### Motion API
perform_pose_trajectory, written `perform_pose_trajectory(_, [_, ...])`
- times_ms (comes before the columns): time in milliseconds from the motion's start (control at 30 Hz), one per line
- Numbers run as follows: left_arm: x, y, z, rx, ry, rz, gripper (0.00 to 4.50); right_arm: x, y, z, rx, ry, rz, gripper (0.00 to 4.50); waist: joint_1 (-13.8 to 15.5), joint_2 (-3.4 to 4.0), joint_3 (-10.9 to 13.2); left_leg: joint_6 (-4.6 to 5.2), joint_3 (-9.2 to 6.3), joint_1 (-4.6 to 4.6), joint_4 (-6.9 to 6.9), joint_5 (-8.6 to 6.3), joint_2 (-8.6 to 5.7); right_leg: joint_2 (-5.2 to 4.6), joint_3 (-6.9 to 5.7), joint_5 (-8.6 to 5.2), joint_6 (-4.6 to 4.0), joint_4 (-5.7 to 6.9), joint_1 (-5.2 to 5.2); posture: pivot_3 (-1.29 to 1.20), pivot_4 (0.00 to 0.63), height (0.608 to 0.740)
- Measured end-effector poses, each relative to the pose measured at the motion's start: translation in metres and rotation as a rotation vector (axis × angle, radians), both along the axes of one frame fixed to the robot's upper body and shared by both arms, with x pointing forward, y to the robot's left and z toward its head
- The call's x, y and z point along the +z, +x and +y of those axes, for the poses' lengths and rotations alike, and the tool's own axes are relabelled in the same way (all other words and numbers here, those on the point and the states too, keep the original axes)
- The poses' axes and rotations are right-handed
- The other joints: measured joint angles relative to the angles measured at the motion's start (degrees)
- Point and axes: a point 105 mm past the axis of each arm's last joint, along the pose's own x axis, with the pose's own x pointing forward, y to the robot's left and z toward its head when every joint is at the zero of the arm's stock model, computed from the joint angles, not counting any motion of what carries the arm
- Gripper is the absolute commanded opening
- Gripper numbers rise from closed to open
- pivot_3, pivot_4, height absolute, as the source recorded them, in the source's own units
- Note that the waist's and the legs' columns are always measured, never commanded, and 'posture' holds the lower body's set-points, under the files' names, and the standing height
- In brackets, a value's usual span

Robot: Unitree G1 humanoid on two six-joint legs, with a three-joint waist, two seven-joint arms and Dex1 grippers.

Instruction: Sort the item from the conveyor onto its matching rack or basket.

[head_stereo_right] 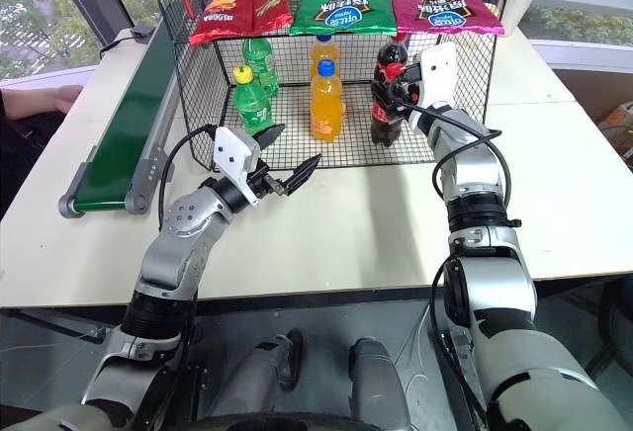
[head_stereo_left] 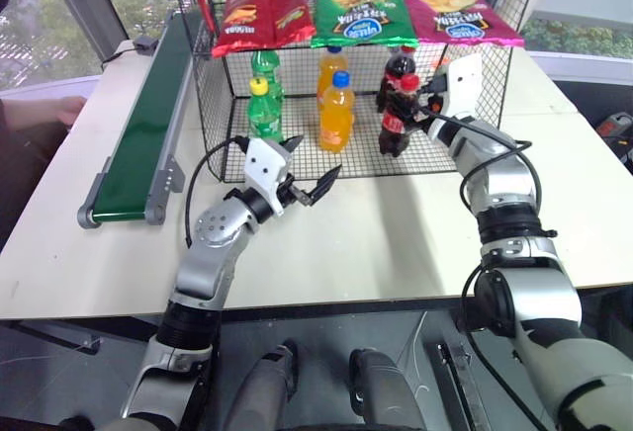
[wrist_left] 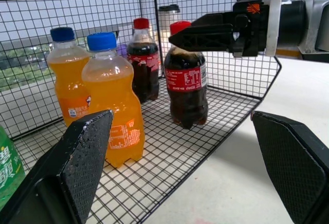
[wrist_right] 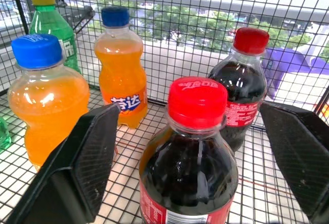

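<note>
A small cola bottle [head_stereo_left: 396, 121] with a red cap and red label is standing upright on the mesh floor of the black wire cage [head_stereo_left: 203, 95], near the cage's open front and toward its right side. The right gripper [wrist_right: 198, 147] is reaching into the cage at the height of the bottle's cap, and its two black fingers [wrist_right: 85, 157] are standing wide apart on either side of the bottle, not touching it, so the bottle is resting free on the mesh. A second cola bottle [wrist_right: 241, 85] is standing just behind it, two orange soda bottles [head_stereo_left: 336, 110] are sitting in the middle of the cage, one behind the other, and two green soda bottles [head_stereo_left: 264, 107] are lined up the same way toward the left. Three snack bags, red [head_stereo_left: 265, 14], green [head_stereo_left: 362, 12] and magenta [head_stereo_left: 460, 14], are lying flat on the cage's top shelf. The left gripper [head_stereo_left: 305, 182] is hovering over the white table [head_stereo_left: 376, 233] just in front of the cage, its fingers [wrist_left: 77, 167] spread apart and holding nothing. The dark-green conveyor [head_stereo_left: 148, 125] is running along the left side of the table beside the cage, and its belt is carrying nothing. A person's hand [head_stereo_left: 67, 110] is resting at the table's left edge beyond the conveyor.
</note>
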Motion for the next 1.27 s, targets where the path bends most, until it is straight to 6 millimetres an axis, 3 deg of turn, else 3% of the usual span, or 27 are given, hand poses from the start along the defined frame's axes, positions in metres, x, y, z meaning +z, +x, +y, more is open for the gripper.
perform_pose_trajectory(200, [-0.001,0.000,0.001,0.002,0.003,0.002,4.50,0.011,-0.014,-0.010,-0.001,-0.044,-0.018,4.46,0.12,0.00,-0.01,0.00,-0.02,0.00,0.00,0.00,0.00,0.00,0.00,0.00,0.00,0.00,0.01,0.00,0.150,0.738])
perform_pose_trajectory(467, [-0.019,0.000,0.016,0.058,0.066,0.037,4.50,-0.015,-0.048,-0.006,0.117,-0.047,0.106,4.46,-0.09,0.02,-0.02,0.00,-0.02,0.02,0.01,-0.01,0.04,0.00,0.01,-0.01,-0.02,0.02,0.01,0.00,0.150,0.738])
perform_pose_trajectory(567, [-0.033,-0.003,0.026,0.081,0.101,0.063,4.50,-0.033,-0.065,0.005,0.214,-0.027,0.167,4.46,0.06,0.05,-0.05,0.00,-0.03,0.03,0.01,-0.01,0.03,-0.02,0.01,-0.03,-0.03,0.00,0.04,0.00,0.150,0.738])
perform_pose_trajectory(700, [-0.050,-0.009,0.032,0.093,0.100,0.124,4.50,-0.072,-0.099,0.032,0.409,0.012,0.314,4.46,0.21,0.05,-0.04,-0.01,-0.03,0.00,0.03,-0.02,0.01,-0.05,0.01,-0.11,-0.18,-0.01,0.04,0.00,0.150,0.738])
perform_pose_trajectory(867, [-0.053,-0.019,0.038,0.100,0.123,0.129,4.50,-0.091,-0.128,0.060,0.553,0.009,0.382,4.46,0.00,0.06,-0.06,-0.16,-0.04,0.03,0.05,-0.11,0.06,-0.09,0.01,-0.13,-0.22,-0.01,0.06,0.00,0.150,0.738])
perform_pose_trajectory(967, [-0.065,-0.026,0.044,0.112,0.149,0.171,4.50,-0.104,-0.134,0.067,0.573,0.022,0.418,4.46,0.06,0.07,-0.07,-0.16,-0.04,0.01,0.05,-0.12,0.07,-0.08,0.01,-0.14,-0.22,-0.01,0.04,0.00,0.150,0.738])
perform_pose_trajectory(1133, [-0.080,-0.037,0.053,0.104,0.189,0.223,4.50,-0.107,-0.133,0.068,0.566,0.014,0.420,4.46,0.16,0.07,-0.07,-0.17,-0.04,0.01,0.05,-0.12,0.05,-0.10,0.01,-0.14,-0.23,-0.03,0.06,0.00,0.150,0.738])
perform_pose_trajectory(1267, [-0.080,-0.037,0.055,0.107,0.176,0.231,4.50,-0.109,-0.132,0.067,0.556,0.012,0.427,4.46,0.22,0.07,-0.07,-0.17,-0.05,0.00,0.05,-0.12,0.05,-0.12,0.01,-0.15,-0.22,-0.04,0.05,0.00,0.150,0.738])
